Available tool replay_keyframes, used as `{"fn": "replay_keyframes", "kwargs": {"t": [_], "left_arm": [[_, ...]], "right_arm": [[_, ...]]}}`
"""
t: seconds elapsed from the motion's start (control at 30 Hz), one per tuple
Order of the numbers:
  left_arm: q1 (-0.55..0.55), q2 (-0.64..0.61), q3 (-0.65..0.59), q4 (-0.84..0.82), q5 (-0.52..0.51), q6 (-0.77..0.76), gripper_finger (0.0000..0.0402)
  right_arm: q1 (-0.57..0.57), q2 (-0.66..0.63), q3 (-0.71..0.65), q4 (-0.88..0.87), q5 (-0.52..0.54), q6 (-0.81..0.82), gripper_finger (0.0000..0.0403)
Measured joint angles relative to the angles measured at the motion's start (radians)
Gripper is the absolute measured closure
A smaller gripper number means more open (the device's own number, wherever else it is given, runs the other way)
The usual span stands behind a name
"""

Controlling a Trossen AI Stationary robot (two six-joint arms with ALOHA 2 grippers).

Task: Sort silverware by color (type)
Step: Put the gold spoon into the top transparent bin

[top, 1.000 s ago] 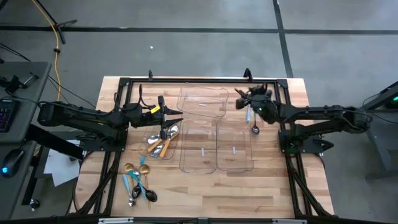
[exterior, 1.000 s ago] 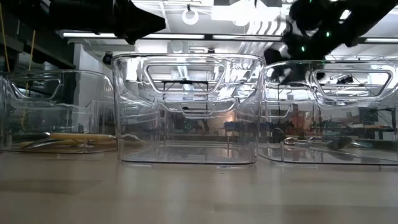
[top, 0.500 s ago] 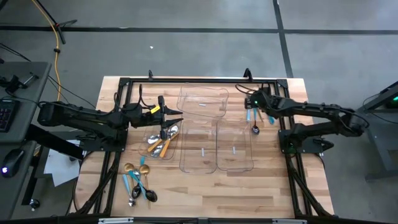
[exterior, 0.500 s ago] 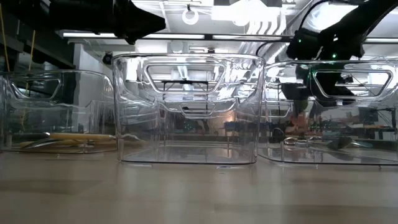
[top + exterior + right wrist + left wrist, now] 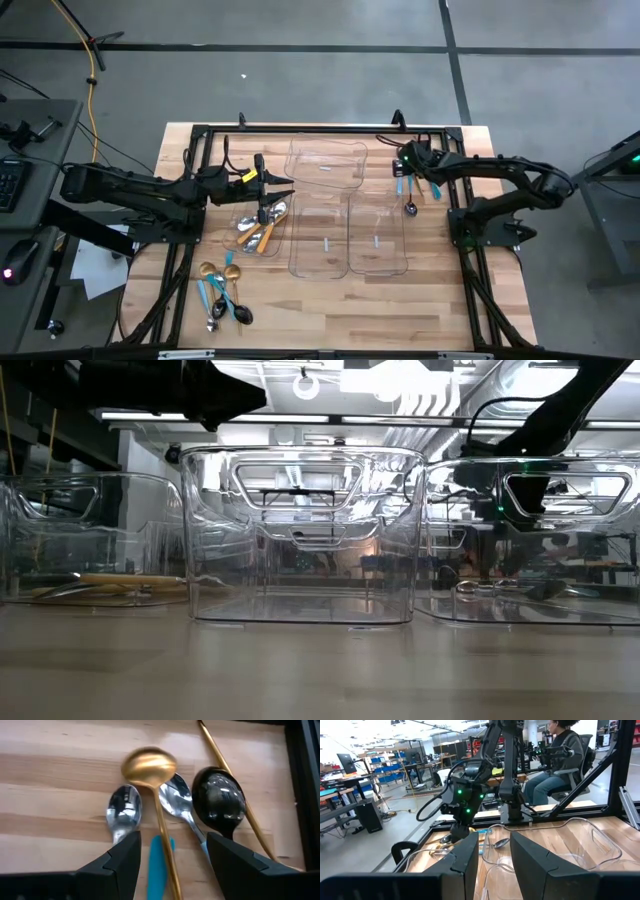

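A small pile of spoons lies on the wooden table (image 5: 330, 310) near its right back corner, just beside the clear plastic trays. In the right wrist view there is a shiny gold spoon (image 5: 149, 767), with a silver spoon (image 5: 124, 812) on one side of it. On its other side are a second silver spoon (image 5: 176, 799) and a dark, almost black spoon (image 5: 219, 800). A thin gold handle (image 5: 227, 785) runs past the dark spoon. A bright blue handle (image 5: 159, 862) shows under the gold spoon's stem.

The right gripper (image 5: 407, 163) hangs right over this pile. Its two dark fingers (image 5: 112, 865) are spread wide apart, and they hold nothing.

Three clear plastic trays (image 5: 375, 240) sit together in the middle of the table.

A fourth clear tray (image 5: 248, 232) on the left holds silver spoons with orange handles (image 5: 262, 232). The left gripper (image 5: 283, 182) waits over the back of this tray. Its fingers (image 5: 465, 862) are a little apart and empty.

More spoons (image 5: 222, 295), gold ones and blue-handled ones, lie loose on the wood near the front left.

A person sits in a chair (image 5: 555, 762) in the room behind the table.
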Motion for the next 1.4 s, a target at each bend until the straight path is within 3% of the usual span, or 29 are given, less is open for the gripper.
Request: {"fn": "replay_keyframes", "kwargs": {"t": [0.2, 0.53, 0.93, 1.23, 1.4], "left_arm": [[0.0, 0.0, 0.0, 0.0, 0.0, 0.0, 0.0298], [0.0, 0.0, 0.0, 0.0, 0.0, -0.002, 0.0298], [0.0, 0.0, 0.0, 0.0, 0.0, -0.006, 0.0298], [0.0, 0.0, 0.0, 0.0, 0.0, -0.006, 0.0298], [0.0, 0.0, 0.0, -0.001, 0.0, -0.006, 0.0298]], "right_arm": [[-0.012, 0.053, 0.0, 0.053, -0.003, 0.0, 0.0201], [-0.038, 0.147, 0.002, 0.128, 0.013, -0.018, 0.0276], [-0.037, 0.162, 0.001, 0.152, -0.003, -0.029, 0.0324], [-0.038, 0.162, 0.001, 0.148, 0.004, -0.062, 0.0393], [-0.038, 0.162, 0.0, 0.164, 0.004, -0.073, 0.0391]]}}
